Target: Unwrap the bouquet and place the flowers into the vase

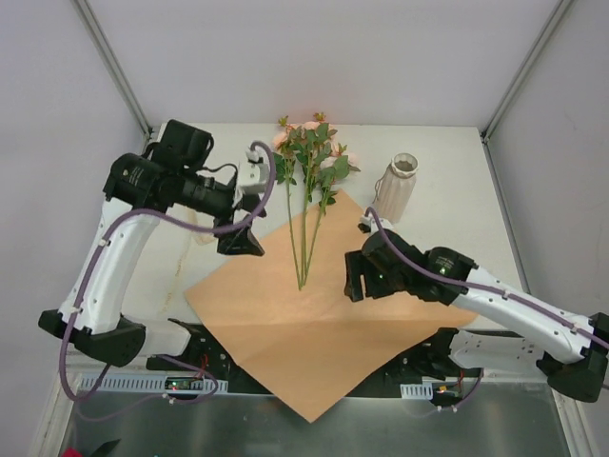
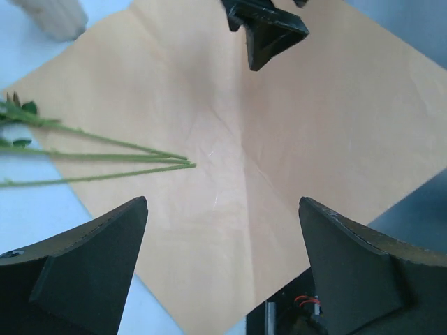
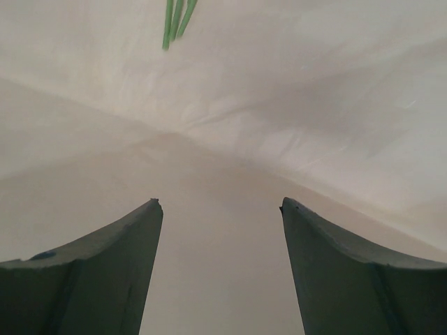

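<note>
Black fingers (image 2: pixel 84 272) of the left gripper (image 2: pixel 222 202) fill our foreground, spread wide and released, with nothing between them. They hang above the tan paper sheet (image 2: pixel 279 160), which lies unfolded and creased on the white table (image 1: pixel 438 152). Its near corner juts past the table's front edge. We see the right gripper (image 3: pixel 220 202) likewise parted and empty, hovering low over the sheet's right side. Peach-pink flowers (image 1: pixel 306 176) lie loose, blooms on the bare table toward the far side. The ends of their three thin green stems rest together near the middle of the sheet, between the two grippers. A pale ribbed vase (image 1: pixel 398 186) stands just beyond the sheet's far right edge, near the blooms but apart from them.
</note>
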Controlling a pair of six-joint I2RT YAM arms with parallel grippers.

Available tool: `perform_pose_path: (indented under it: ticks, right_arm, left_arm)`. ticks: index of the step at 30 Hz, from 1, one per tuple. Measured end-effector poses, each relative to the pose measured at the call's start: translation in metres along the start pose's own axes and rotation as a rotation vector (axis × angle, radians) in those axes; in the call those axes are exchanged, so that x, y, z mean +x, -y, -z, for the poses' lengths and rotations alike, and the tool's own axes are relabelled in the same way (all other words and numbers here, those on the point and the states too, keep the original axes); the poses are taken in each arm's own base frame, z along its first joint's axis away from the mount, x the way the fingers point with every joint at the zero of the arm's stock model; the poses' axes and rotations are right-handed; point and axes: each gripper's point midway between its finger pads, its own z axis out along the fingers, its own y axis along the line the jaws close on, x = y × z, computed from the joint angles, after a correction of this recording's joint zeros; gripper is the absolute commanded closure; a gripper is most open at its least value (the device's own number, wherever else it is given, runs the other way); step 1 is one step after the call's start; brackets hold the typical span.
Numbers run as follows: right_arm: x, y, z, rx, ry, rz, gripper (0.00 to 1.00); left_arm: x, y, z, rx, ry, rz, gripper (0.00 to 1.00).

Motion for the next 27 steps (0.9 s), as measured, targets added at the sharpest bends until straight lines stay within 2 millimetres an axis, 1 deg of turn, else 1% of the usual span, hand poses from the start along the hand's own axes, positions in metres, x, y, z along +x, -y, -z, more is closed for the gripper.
perform_pose_path:
  ticks: [2,3,4,5,6,7,9,10,12,13,15,17,18,20,22,25,27]
  right_arm:
    - [-0.019,0.007,0.000,0.037,0.027,-0.023,0.28]
    - [-0.036,0.010,-0.001,0.063,0.047,-0.042,0.28]
    - [-0.049,0.011,-0.001,0.074,0.063,-0.048,0.28]
    - [-0.067,0.011,-0.004,0.089,0.080,-0.052,0.31]
    - [-0.087,0.011,-0.006,0.099,0.104,-0.060,0.32]
    - [-0.107,0.010,-0.011,0.106,0.123,-0.063,0.34]
    - [-0.146,0.008,-0.027,0.114,0.163,-0.076,0.36]
    - [-0.158,0.010,-0.036,0.123,0.168,-0.080,0.37]
    - [-0.182,0.018,-0.061,0.150,0.175,-0.083,0.40]
    - [-0.188,0.023,-0.075,0.170,0.163,-0.083,0.41]
    - [-0.197,0.033,-0.107,0.204,0.133,-0.080,0.46]
    - [-0.197,0.043,-0.144,0.231,0.091,-0.078,0.49]
    - [-0.195,0.047,-0.156,0.239,0.075,-0.077,0.49]
    - [-0.188,0.056,-0.181,0.261,0.035,-0.076,0.50]
    - [-0.184,0.061,-0.200,0.274,0.014,-0.078,0.50]
    - [-0.190,0.065,-0.222,0.280,0.012,-0.087,0.48]
    - [-0.197,0.066,-0.231,0.276,0.028,-0.094,0.47]
  left_arm:
    - [0.003,-0.025,0.009,-0.069,0.011,0.115,0.11]
    - [0.010,-0.038,0.010,-0.093,0.001,0.194,0.12]
    - [0.017,-0.048,0.009,-0.104,-0.008,0.254,0.12]
    - [0.028,-0.064,0.006,-0.124,-0.029,0.327,0.14]
    - [0.044,-0.080,0.001,-0.147,-0.055,0.396,0.15]
    - [0.064,-0.096,-0.006,-0.170,-0.090,0.468,0.16]
    - [0.113,-0.119,-0.019,-0.215,-0.185,0.611,0.18]
    - [0.136,-0.126,-0.023,-0.240,-0.229,0.670,0.19]
    - [0.173,-0.130,-0.027,-0.283,-0.302,0.758,0.20]
    - [0.189,-0.132,-0.026,-0.311,-0.332,0.784,0.20]
    - [0.213,-0.134,-0.024,-0.372,-0.376,0.811,0.22]
    - [0.233,-0.138,-0.020,-0.442,-0.423,0.819,0.23]
    - [0.242,-0.140,-0.018,-0.474,-0.443,0.820,0.23]
    - [0.251,-0.144,-0.014,-0.514,-0.456,0.835,0.23]
    - [0.257,-0.151,-0.008,-0.555,-0.446,0.853,0.23]
    - [0.262,-0.162,0.004,-0.614,-0.424,0.870,0.23]
    - [0.264,-0.166,0.009,-0.634,-0.412,0.881,0.22]
